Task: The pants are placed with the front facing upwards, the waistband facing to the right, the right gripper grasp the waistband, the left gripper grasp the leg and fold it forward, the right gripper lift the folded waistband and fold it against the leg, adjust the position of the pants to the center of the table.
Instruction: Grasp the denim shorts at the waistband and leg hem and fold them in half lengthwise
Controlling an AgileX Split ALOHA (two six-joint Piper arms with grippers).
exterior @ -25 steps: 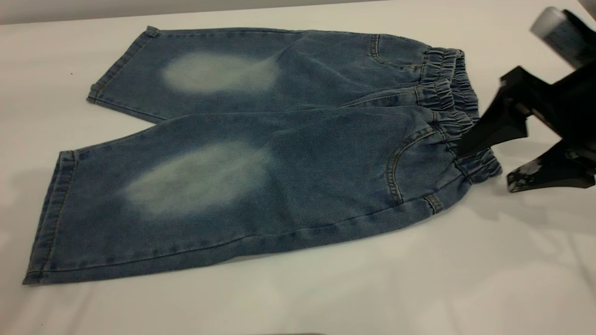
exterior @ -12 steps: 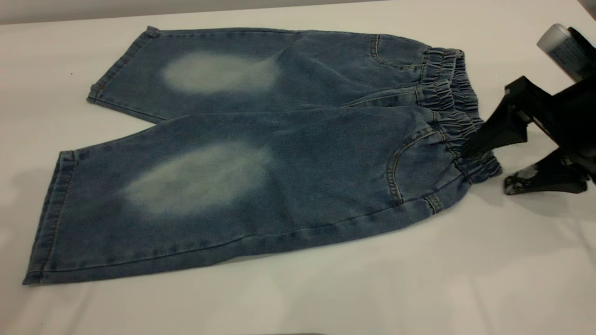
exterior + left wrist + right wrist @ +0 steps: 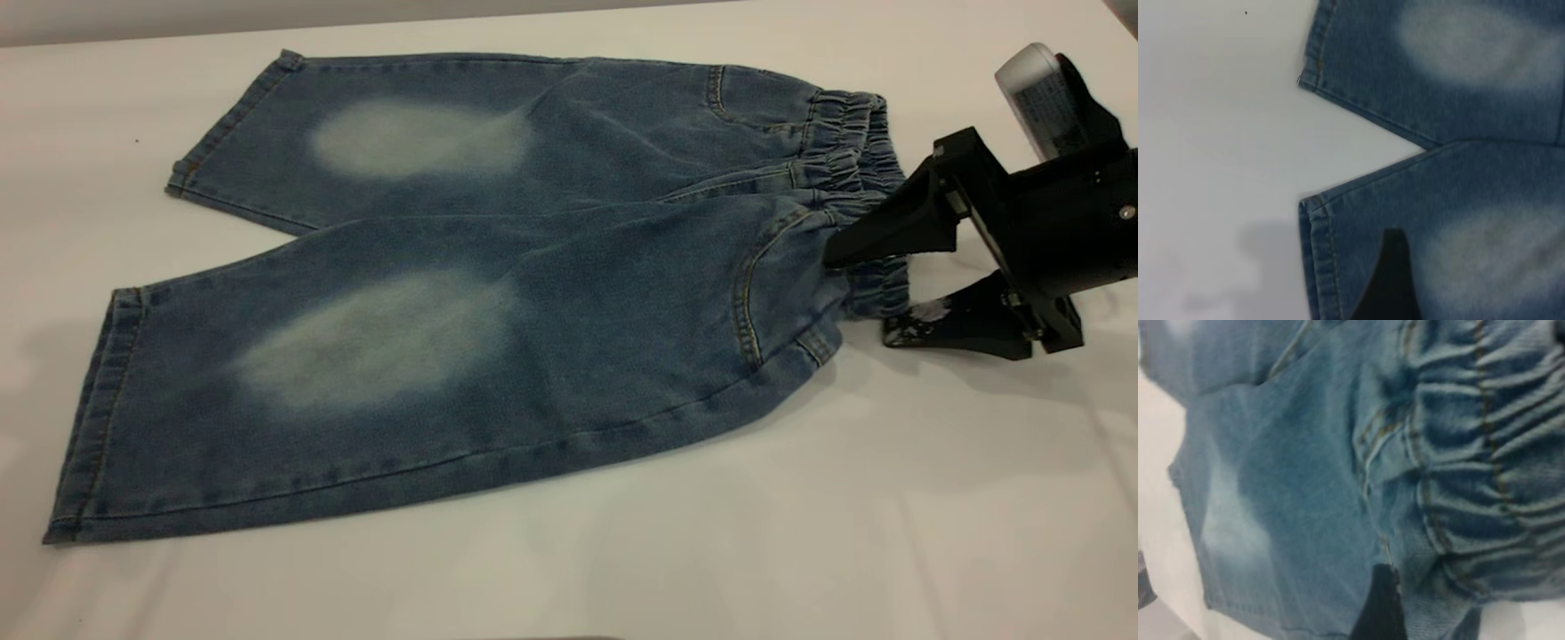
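The blue denim pants (image 3: 498, 267) lie flat on the white table (image 3: 800, 533), front up, with both legs pointing left. The gathered waistband (image 3: 858, 169) is at the right. My right gripper (image 3: 861, 293) is open at the near end of the waistband. Its upper finger rests on top of the band, and its scuffed finger (image 3: 925, 322) lies on the table at the band's edge. In the right wrist view the ruched waistband (image 3: 1485, 473) fills the right side of the frame beyond one black finger (image 3: 1378, 607). My left gripper (image 3: 1469, 293) hovers open over the near leg, close to its hem (image 3: 1315, 247).
Bare table surface surrounds the pants on all sides, with the widest stretch at the front. The far leg's hem (image 3: 233, 120) lies near the table's back edge. The right arm's black wrist body (image 3: 1058, 213) stands over the table right of the waistband.
My right gripper has moved left into the waistband. The band's near end has been pushed left and bunched between the fingers. The legs have not moved.
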